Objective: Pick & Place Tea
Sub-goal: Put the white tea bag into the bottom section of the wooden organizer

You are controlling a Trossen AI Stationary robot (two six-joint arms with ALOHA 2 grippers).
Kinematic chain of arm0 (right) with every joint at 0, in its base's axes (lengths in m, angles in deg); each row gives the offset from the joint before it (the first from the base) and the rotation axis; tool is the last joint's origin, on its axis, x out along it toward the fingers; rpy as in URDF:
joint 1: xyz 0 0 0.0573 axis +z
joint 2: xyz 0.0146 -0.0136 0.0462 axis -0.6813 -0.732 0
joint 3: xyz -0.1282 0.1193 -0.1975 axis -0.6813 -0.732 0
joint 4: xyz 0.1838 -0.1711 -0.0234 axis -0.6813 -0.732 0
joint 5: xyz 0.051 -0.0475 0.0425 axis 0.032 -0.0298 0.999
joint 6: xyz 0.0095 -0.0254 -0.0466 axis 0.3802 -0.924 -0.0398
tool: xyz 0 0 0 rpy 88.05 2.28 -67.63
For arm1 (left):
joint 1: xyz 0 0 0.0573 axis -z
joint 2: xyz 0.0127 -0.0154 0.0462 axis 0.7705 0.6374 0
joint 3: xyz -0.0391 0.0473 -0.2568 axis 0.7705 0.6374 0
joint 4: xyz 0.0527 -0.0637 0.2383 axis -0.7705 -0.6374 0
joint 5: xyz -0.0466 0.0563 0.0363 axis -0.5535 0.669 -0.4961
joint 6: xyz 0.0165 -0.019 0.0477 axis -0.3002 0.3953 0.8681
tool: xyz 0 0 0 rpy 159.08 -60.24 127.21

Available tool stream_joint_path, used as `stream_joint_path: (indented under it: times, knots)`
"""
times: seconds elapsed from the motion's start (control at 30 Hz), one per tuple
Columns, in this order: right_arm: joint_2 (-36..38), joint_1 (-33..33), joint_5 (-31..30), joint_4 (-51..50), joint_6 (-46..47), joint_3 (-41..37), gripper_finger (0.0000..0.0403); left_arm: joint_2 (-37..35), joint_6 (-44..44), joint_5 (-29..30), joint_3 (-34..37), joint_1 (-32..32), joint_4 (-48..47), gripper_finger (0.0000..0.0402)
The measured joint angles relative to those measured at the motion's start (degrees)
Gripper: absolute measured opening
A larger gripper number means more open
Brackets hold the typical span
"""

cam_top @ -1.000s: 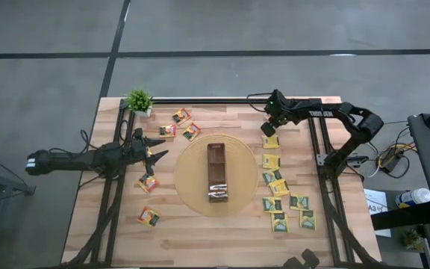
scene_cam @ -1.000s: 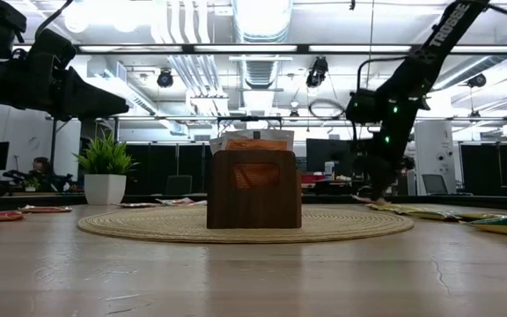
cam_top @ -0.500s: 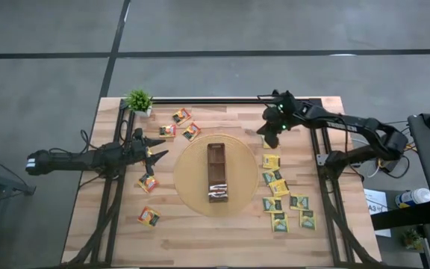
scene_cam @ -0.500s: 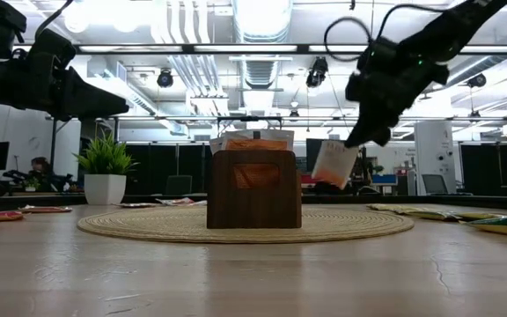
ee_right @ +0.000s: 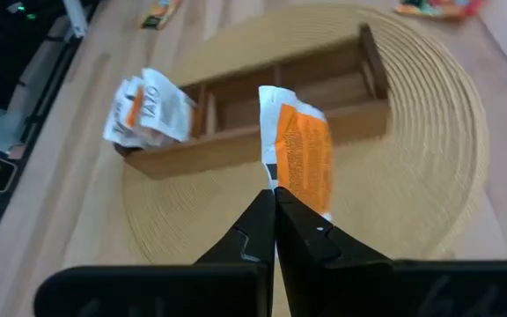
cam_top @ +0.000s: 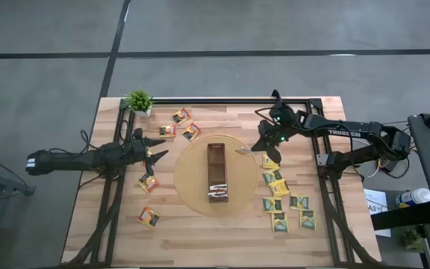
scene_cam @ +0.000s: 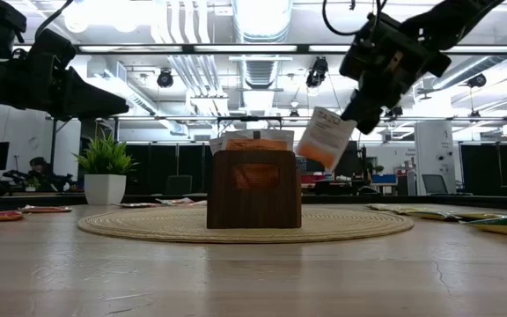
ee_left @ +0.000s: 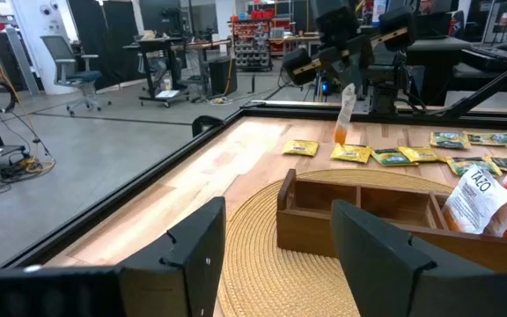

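Pale wooden desk planks carry a round woven straw mat, and on it sits a long narrow brown wooden box with a few white-and-orange sachets already in one end compartment. Above the mat's edge, beside the box, the right hand is clenched on one white-and-orange square tea sachet, which hangs tilted in the air, clear of the box. More yellow and dark green sachets lie flat on the desk to the right of the mat; orange ones lie near a small green potted plant. The left hand hovers with its fingers spread, grasping nothing, near the mat's left side.
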Motion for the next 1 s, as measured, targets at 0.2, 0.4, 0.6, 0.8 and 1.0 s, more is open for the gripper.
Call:
stream_joint_path:
  times: [0.2,0.4,0.6,0.8,1.0]
  knots:
    - [-0.38,4.18,0.15,1.34,0.77,1.16,0.0008,0.00,0.00,0.00,0.02,0.00,0.00,0.0202]
    - [-0.38,8.88,1.67,5.25,1.62,1.16,0.0008,0.00,-0.01,0.00,0.02,0.00,0.00,0.0202]
    - [-0.40,12.92,1.81,6.86,1.67,1.16,0.0008,-0.02,0.00,0.00,0.00,0.04,0.00,0.0202]
    - [-4.14,14.90,1.67,13.34,4.36,1.16,0.0008,-0.02,-0.02,0.00,0.02,0.04,0.00,0.0202]
    - [-10.17,14.89,3.88,21.52,9.36,1.42,0.0008,-0.01,-0.01,0.00,0.02,0.02,0.00,0.0202]
